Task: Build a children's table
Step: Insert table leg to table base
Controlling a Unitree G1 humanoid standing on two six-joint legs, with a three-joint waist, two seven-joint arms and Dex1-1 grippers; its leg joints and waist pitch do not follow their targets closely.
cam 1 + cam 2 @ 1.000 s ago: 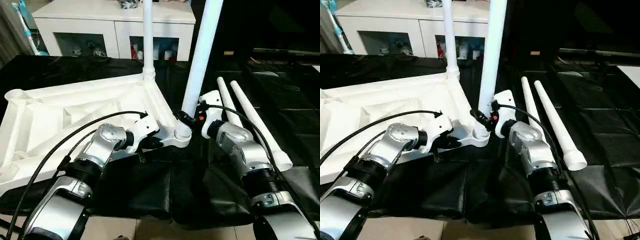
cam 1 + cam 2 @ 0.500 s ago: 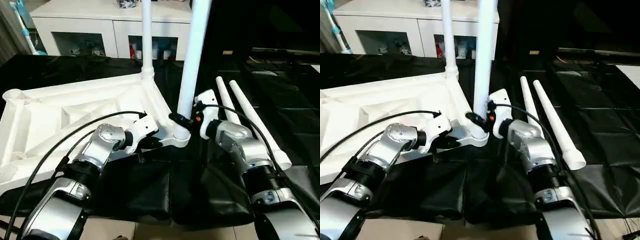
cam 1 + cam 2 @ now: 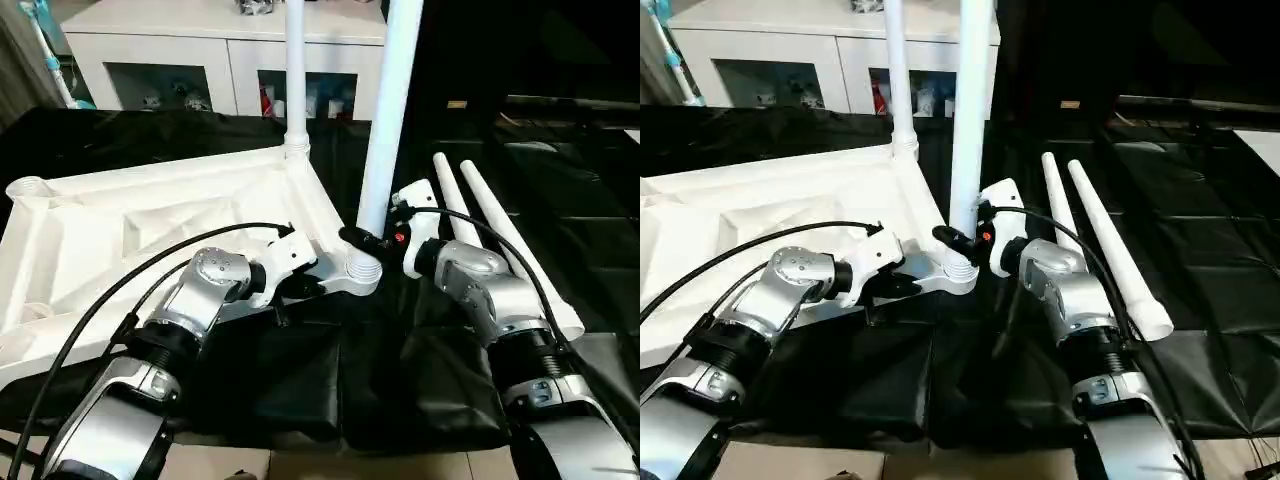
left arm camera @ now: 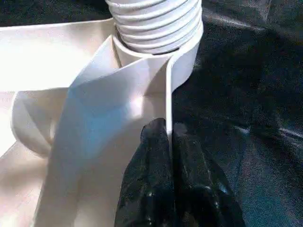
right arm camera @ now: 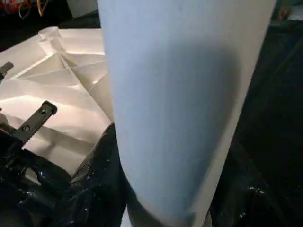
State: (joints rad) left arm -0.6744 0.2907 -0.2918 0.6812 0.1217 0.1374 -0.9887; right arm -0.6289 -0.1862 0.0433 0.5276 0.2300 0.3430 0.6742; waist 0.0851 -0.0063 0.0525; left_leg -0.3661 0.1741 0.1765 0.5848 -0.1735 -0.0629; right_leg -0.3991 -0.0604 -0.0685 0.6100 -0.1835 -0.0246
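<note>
Left eye view: white top upside down on black cloth, ribbed underside up. Far-corner leg upright in its socket. Second leg upright at near corner socket, threaded base showing above the rim. Right gripper clenched around that leg just above the threads. Left gripper pinched shut on the top's thin edge rib just beside the same socket, black fingers on either side of the rib. Two spare legs flat on the cloth beside the right arm, side by side, wide ends toward the robot. White cabinet behind.
</note>
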